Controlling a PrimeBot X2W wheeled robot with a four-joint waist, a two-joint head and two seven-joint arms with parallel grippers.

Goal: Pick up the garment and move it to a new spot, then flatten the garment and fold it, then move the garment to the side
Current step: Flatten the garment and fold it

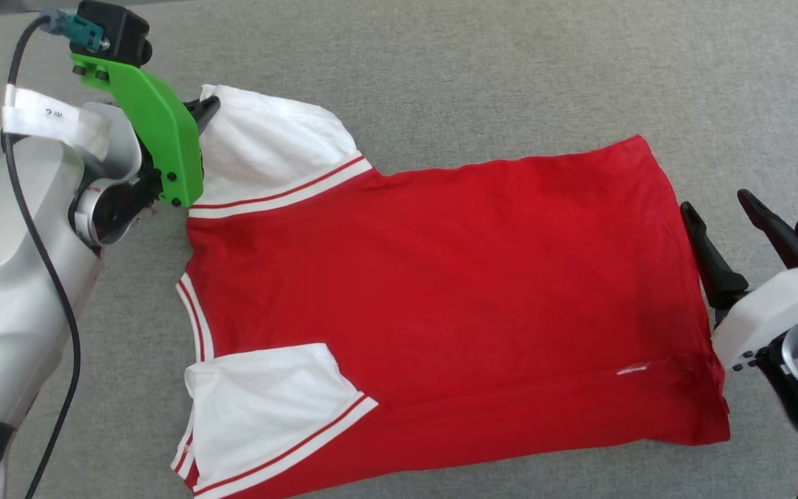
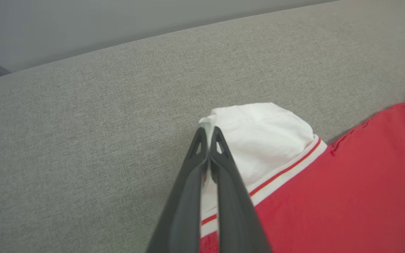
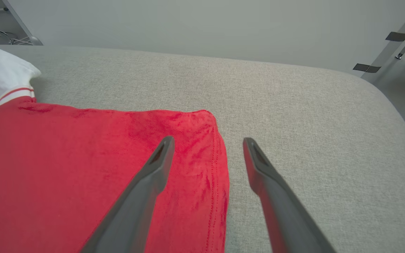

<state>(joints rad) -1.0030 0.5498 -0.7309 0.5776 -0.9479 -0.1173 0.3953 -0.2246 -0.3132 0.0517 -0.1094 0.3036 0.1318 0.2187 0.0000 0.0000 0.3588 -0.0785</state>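
**Garment pinched at one sleeve, other gripper held wide at the hem**

The garment [image 1: 440, 277] is seen spread nearly flat on the grey fabric-covered counter [image 1: 510, 83], with its red body laid across the head view and its neck end turned toward the robot's left. No number is seen on the upward side. Two white sleeves are shown at that end: the far sleeve [image 1: 267, 145] near the top and the near sleeve [image 1: 260, 402] folded inward over the red cloth by the lower edge. Each is bordered by red-and-white striped trim [image 1: 288, 194].

The left gripper [image 2: 208, 131] is closed tight on the outer edge of the far sleeve [image 2: 265, 140], and a sliver of white fabric is visible pressed between the two dark fingers.

The right gripper [image 3: 208, 140] is held wide apart at the garment's hem [image 3: 220, 182], near its far corner. One finger is placed over the red cloth and the other over the bare counter [image 3: 311, 116], with nothing gripped. The fingers do not touch the fabric.
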